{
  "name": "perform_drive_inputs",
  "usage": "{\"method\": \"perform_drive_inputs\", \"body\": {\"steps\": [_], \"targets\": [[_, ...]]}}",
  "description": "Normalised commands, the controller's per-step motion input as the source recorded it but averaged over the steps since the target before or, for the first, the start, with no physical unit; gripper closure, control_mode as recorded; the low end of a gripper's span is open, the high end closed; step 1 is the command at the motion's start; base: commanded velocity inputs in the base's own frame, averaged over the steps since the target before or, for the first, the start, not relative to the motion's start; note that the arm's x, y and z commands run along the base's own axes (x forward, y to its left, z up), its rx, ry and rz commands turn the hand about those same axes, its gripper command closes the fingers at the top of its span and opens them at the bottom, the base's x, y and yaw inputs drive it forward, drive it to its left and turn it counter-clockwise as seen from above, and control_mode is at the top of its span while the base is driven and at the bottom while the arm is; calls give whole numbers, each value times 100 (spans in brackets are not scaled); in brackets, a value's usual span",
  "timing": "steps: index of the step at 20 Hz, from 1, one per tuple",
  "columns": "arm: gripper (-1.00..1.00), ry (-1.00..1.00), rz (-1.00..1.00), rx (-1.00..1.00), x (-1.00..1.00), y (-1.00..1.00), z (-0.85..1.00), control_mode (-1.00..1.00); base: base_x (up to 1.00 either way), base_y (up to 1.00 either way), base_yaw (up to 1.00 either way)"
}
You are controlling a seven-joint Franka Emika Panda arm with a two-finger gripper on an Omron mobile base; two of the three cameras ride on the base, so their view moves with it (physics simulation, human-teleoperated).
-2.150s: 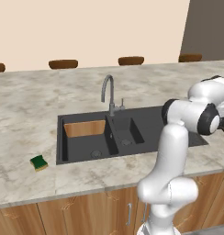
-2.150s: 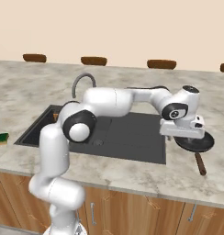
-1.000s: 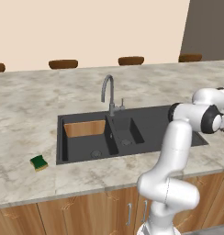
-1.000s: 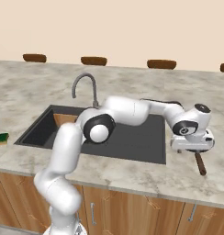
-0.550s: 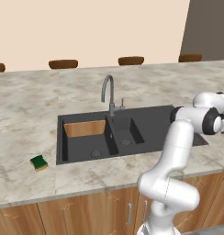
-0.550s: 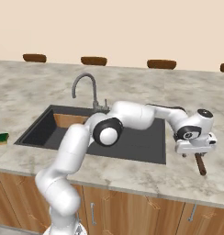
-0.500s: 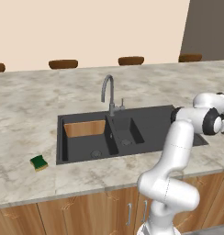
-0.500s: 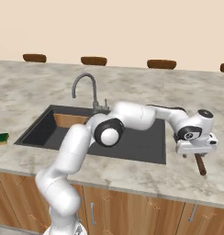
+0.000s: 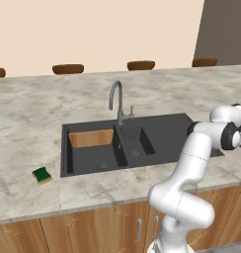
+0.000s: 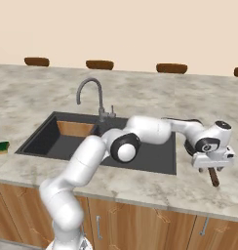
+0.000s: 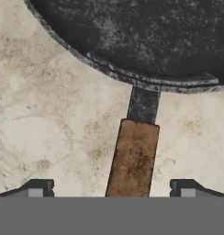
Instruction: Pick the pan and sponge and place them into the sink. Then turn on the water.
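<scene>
**Now over the handle: jaws wide, pan ahead of them**

Directly between the two spread fingertips of the gripper [image 11: 111,188] runs the pan's handle [image 11: 133,158], brown along its grip and dark where it narrows into the rim. The jaws stand wide apart, holding nothing; each tip sits well clear of the handle's sides, with bare stone counter [image 11: 49,128] showing in both gaps.

The pan [image 11: 146,36] itself lies straight ahead of the jaws, its round black bowl beyond the far end of the handle. The handle's long axis points from the jaws toward the bowl, tilted only slightly off the line of sight, so it crosses the closing line of the fingers nearly at right angles. That is the relation the next move seems to depend on: a short drop and a squeeze should catch the grip, judging by how centred it looks.

In the right base view the gripper [image 10: 213,165] hangs low over the counter, with the brown handle [image 10: 214,177] poking out beneath it toward the counter's front edge. The sink [image 10: 52,139] lies off to one side of the jaws, close by, its nearer rim just beyond the pan, so the carry looks short. The counter around the handle is flat and free of other things.

The sponge [image 9: 42,174] rests on the counter far from the jaws, on the opposite side of the sink, just beside that basin's outer rim. No stream falls from the faucet [image 9: 116,99].
</scene>
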Motion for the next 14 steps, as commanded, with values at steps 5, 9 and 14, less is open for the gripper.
{"method": "perform_drive_inputs", "body": {"steps": [5, 9, 14], "targets": [[-100, 0, 0, 0, 1, -13, -42, -100, 0, 0, 0], [-100, 1, 0, 0, 7, -12, -42, -100, 0, 0, 0], [100, 3, 0, 0, 6, -9, -44, -100, 0, 0, 0]]}}
